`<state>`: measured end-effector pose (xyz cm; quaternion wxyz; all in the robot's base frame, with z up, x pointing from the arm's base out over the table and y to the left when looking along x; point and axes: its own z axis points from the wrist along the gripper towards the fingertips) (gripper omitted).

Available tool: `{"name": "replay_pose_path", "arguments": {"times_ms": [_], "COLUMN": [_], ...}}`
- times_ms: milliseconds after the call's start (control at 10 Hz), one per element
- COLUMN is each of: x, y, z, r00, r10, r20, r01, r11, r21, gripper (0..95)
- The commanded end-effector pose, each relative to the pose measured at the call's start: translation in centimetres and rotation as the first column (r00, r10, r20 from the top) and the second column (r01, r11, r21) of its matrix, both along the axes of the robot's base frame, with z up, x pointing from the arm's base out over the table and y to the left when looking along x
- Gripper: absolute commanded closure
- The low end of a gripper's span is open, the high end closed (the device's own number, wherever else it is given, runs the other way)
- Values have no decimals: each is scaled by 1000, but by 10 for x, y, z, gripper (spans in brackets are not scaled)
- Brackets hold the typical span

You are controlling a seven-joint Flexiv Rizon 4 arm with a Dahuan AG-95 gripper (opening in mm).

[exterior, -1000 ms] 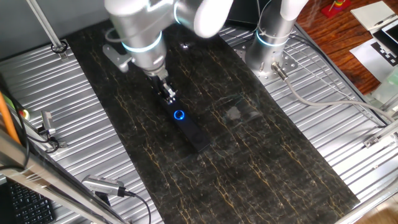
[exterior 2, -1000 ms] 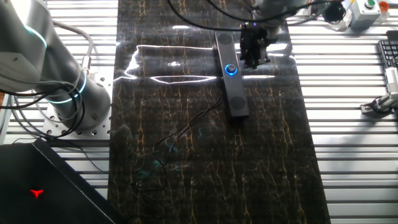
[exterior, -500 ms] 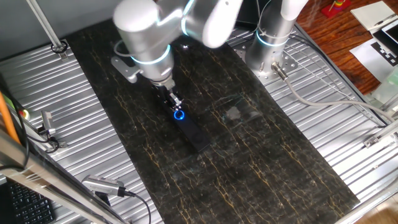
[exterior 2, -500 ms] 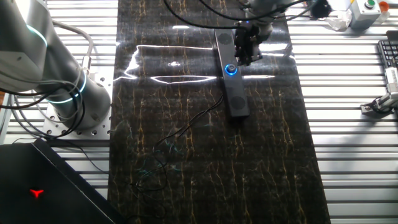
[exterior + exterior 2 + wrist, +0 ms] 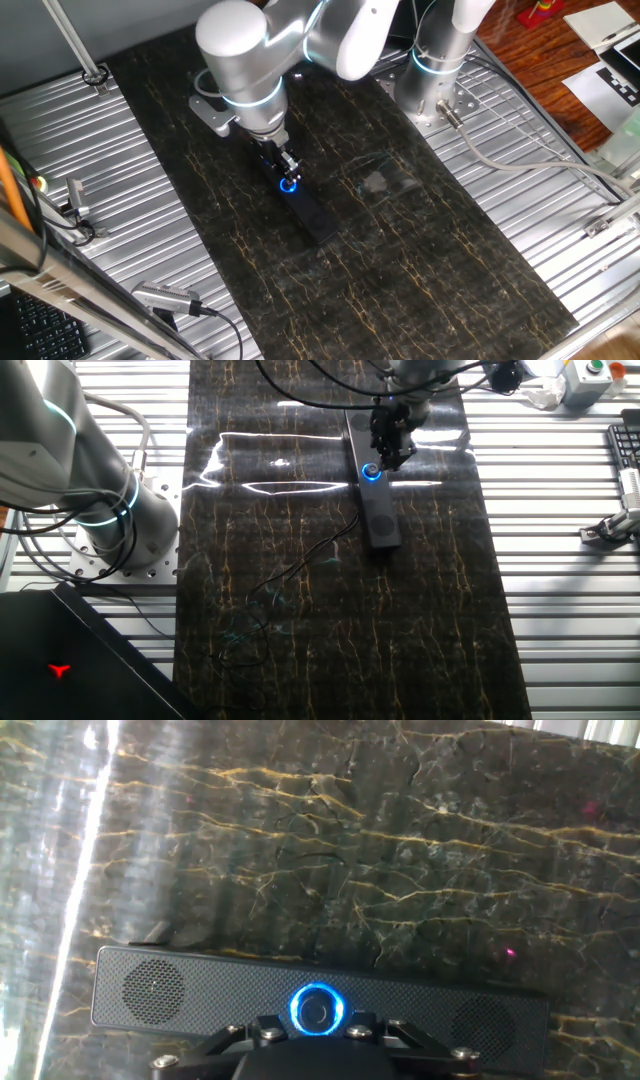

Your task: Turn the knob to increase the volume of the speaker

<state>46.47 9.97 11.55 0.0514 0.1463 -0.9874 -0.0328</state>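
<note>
— On the dark marbled table top [image 5: 420, 250], where exactly is the speaker [image 5: 312, 214], and where is its dial?

— It lies flat near the middle of the mat; in one fixed view its long axis runs diagonally, from under the arm down toward the lower right; in the other fixed view the speaker [image 5: 372, 490] runs nearly straight up and down the picture. The knob [image 5: 371, 472], ringed in blue light, sits about midway along the bar; the hand view shows the knob [image 5: 319, 1009] between two round grilles on the speaker [image 5: 200, 990].

— And the gripper [image 5: 287, 170]?

— Directly over the knob [image 5: 289, 184], fingers pointing down at it; in the other fixed view the gripper [image 5: 388, 448] hangs just beyond the blue ring, almost touching it by the look of it; I cannot tell whether there is contact.

— Open or closed?

— Partly open, by the hand view, which shows the gripper at the bottom edge; the fixed views are too small to show the gap.

— What does the next move turn on?

— Centring, I judge; the dial lies straight ahead of the fingers and is far narrower than the gripper, so the jaws must straddle it squarely before any twist; off-centre, one finger would likely slip off the rim or nudge the slim bar sideways.
</note>
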Motion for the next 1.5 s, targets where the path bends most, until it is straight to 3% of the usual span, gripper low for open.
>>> {"name": "replay_pose_path", "arguments": {"times_ms": [100,400,500,800,1300,1400,1500], "x": [-2,-2,-2,-2,-2,-2,-2], "y": [1,1,1,1,1,1,1], "z": [-2,-2,-2,-5,-7,-8,-9], "r00": [987,981,988,999,996,993,991], "r10": [162,194,151,37,-94,-120,-131], "r20": [11,10,6,5,7,6,5], "r01": [-162,-194,-151,-37,94,120,131], "r11": [987,981,989,999,995,993,991], "r21": [8,1,-4,-16,-19,-16,-16], "gripper": [570,570,760,760,760,570,570]}}
